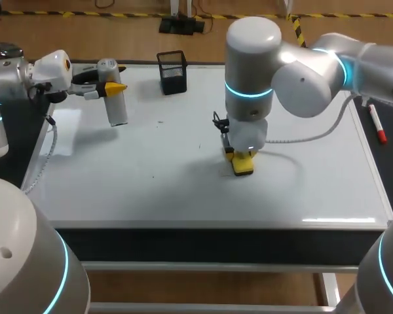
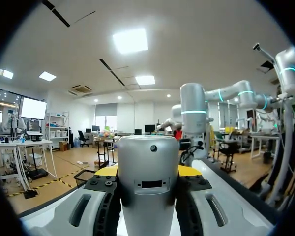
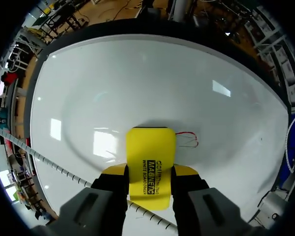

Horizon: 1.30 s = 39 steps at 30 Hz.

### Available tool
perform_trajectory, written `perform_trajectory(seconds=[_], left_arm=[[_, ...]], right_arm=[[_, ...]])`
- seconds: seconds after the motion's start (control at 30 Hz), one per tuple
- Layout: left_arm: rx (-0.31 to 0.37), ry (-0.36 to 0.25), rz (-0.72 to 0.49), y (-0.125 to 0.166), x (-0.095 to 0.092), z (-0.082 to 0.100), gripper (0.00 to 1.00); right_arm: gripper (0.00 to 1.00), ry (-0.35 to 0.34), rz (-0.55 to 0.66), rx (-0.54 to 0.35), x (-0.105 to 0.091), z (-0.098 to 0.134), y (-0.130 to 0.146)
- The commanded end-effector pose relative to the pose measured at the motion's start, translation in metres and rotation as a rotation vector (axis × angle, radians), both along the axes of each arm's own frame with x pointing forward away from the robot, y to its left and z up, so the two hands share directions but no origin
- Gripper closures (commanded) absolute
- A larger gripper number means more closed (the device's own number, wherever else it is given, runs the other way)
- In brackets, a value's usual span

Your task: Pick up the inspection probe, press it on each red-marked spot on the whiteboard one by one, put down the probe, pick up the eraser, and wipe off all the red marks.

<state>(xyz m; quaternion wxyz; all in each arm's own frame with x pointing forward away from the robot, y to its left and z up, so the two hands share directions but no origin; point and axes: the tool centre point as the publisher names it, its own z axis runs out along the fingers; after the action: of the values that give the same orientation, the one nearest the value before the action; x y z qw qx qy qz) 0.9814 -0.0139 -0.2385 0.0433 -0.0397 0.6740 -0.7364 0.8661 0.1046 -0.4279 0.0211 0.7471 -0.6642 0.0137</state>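
Gripping the yellow eraser in the right tool, both yellow tips closing on its long sides, and pressing its flat face down on the whiteboard. Reaching in over the board with the tool pointing straight down near the middle. Leaving a thin red mark uncovered just ahead of one finger, right beside the eraser's far end.

Clamping the grey inspection probe in the left tool, fingers lying level and pinching the upper part of the cylinder from two sides. Holding the probe upright, its rounded top rising above the tips and its body hanging below them. No telling whether touching the board at the lower end or hanging just above it.

Standing well beyond the right tool, between the two tools and nearer the far edge: a black mesh pen holder. Lying on the dark tabletop off the board, well apart from the right tool on its own arm's side: a red marker.
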Motion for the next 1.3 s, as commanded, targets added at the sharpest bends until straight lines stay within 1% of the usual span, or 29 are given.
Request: perform_trajectory(seconds=[0.03, 0.2, 0.33, 0.4, 0.53, 0.63, 0.7, 0.77, 0.9, 0.93, 1.0, 1.13, 1.3], left_arm=[[0.0, -0.001, 0.001, 0.0, 0.0, 0.001, 1.0], [0.0, -0.001, 0.001, 0.0, 0.0, 0.001, 1.0], [0.0, -0.001, 0.001, 0.0, 0.0, 0.001, 1.0], [0.0, -0.001, 0.001, 0.0, 0.0, 0.001, 1.0], [0.0, -0.001, 0.001, 0.0, 0.0, 0.001, 1.0], [0.0, -0.001, 0.001, 0.0, 0.0, 0.001, 1.0], [0.0, -0.001, 0.001, 0.0, 0.0, 0.001, 1.0], [0.0, -0.001, 0.001, 0.0, 0.0, 0.001, 1.0], [0.0, -0.001, 0.001, 0.0, 0.0, 0.001, 1.0], [0.0, -0.001, 0.001, 0.0, 0.0, 0.001, 1.0], [0.0, -0.001, 0.001, 0.0, 0.0, 0.001, 1.0], [0.0, -0.001, 0.001, 0.0, 0.0, 0.001, 1.0], [0.0, -0.001, 0.001, 0.0, 0.0, 0.001, 1.0]], right_arm=[[1.0, -0.007, -0.007, -0.003, 0.003, 0.003, -0.012], [1.0, -0.02, -0.041, -0.017, 0.008, 0.008, -0.02], [1.0, -0.026, -0.086, 0.01, 0.01, 0.032, -0.021], [1.0, -0.042, -0.082, 0.025, 0.008, 0.045, -0.016], [1.0, -0.053, -0.042, 0.047, 0.002, 0.054, 0.004], [1.0, -0.052, -0.002, 0.062, -0.005, 0.051, 0.023], [1.0, -0.063, 0.03, 0.051, -0.009, 0.047, 0.037], [1.0, -0.056, 0.051, 0.053, -0.015, 0.042, 0.051], [1.0, -0.056, 0.085, 0.053, -0.025, 0.033, 0.068], [1.0, -0.066, 0.103, 0.052, -0.027, 0.031, 0.072], [1.0, -0.073, 0.131, 0.056, -0.032, 0.026, 0.077], [1.0, -0.066, 0.143, 0.054, -0.037, 0.019, 0.08], [1.0, -0.031, 0.149, 0.059, -0.039, 0.009, 0.078]])
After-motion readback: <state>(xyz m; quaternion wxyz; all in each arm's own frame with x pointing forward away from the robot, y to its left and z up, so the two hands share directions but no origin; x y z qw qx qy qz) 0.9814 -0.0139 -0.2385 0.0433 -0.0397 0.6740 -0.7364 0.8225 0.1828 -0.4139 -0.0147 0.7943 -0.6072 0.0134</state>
